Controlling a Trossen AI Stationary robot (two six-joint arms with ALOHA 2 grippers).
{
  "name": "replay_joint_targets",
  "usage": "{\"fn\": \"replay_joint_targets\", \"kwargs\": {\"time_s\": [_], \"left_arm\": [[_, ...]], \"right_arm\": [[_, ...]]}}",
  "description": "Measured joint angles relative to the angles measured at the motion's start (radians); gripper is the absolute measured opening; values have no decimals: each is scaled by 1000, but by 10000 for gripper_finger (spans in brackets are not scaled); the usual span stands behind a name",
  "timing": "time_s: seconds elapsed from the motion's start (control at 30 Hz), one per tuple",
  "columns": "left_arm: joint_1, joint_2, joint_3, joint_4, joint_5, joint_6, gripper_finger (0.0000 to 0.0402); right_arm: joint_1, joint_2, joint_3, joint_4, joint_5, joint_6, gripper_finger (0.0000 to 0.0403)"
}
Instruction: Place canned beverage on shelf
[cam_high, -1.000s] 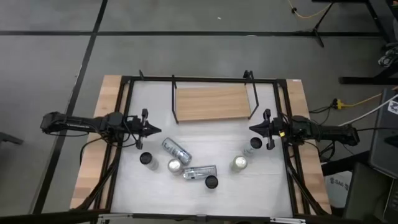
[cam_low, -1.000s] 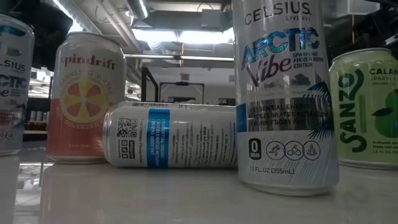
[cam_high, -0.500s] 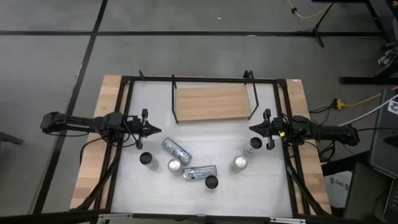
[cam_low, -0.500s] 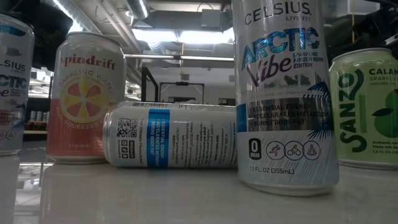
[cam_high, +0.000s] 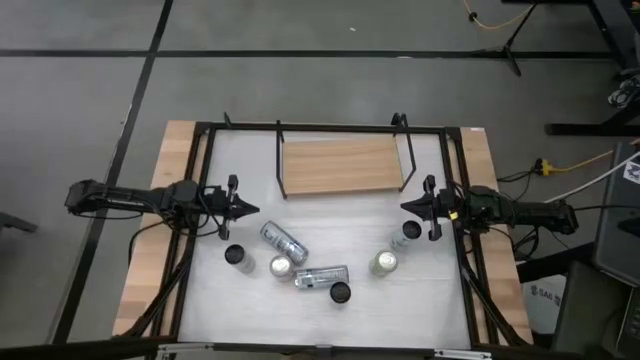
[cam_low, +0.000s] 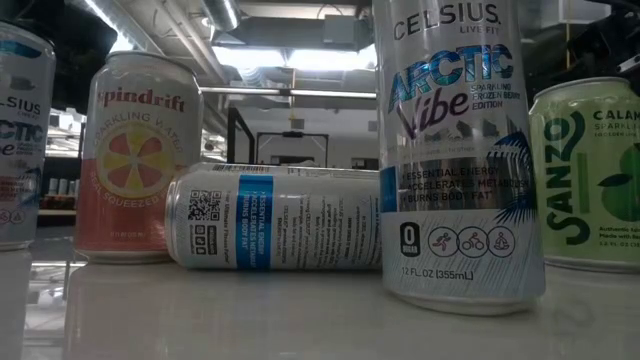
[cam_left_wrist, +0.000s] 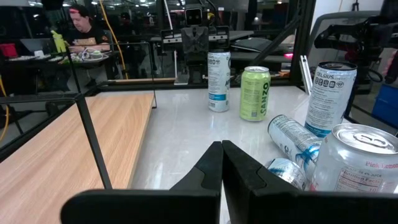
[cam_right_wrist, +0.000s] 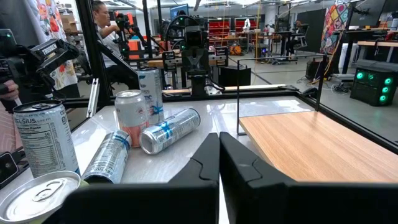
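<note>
Several beverage cans stand or lie on the white tabletop (cam_high: 330, 320) in front of the shelf (cam_high: 340, 166), a light-wood board with black wire uprights. Two silver cans (cam_high: 283, 241) (cam_high: 320, 277) lie on their sides; a green can (cam_high: 383, 263), a pink can (cam_high: 281, 266) and three tall silver cans (cam_high: 405, 233) stand upright. My left gripper (cam_high: 255, 209) hovers shut at the table's left side, pointing level toward the middle. My right gripper (cam_high: 405, 207) hovers shut at the right side, above and just beyond a tall silver can. Neither holds anything.
A black metal frame (cam_high: 320, 127) runs around the table. In the low view the lying can (cam_low: 275, 217) rests between the pink can (cam_low: 137, 160) and a tall silver can (cam_low: 455, 150). A person (cam_right_wrist: 102, 18) is in the room beyond the table.
</note>
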Motion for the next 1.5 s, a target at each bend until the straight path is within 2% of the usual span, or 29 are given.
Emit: {"fn": "replay_joint_targets", "kwargs": {"time_s": [0.23, 0.47, 0.63, 0.83, 1.07, 1.23, 1.37, 1.5], "left_arm": [[0, 0, 0, 5, 0, -10, 0], [0, 0, 0, 67, 0, -116, 7], [0, 0, 0, 70, -50, -191, 59], [0, 0, 0, 69, -127, -225, 154], [0, 0, 0, 68, -310, -341, 251], [0, 0, 0, 90, -337, -375, 279], [0, 0, 0, 114, -371, -339, 282], [0, 0, 0, 148, -417, -379, 283]], "right_arm": [[0, 0, 0, 0, 0, 0, 0], [0, 0, 0, 0, 0, 0, 0], [0, 0, 0, 0, 0, 0, 0], [0, 0, 0, 0, 0, 0, 0], [0, 0, 0, 0, 0, 0, 0], [0, 0, 0, 0, 0, 0, 0], [0, 0, 0, 0, 0, 0, 0], [0, 0, 0, 0, 0, 0, 0]]}}
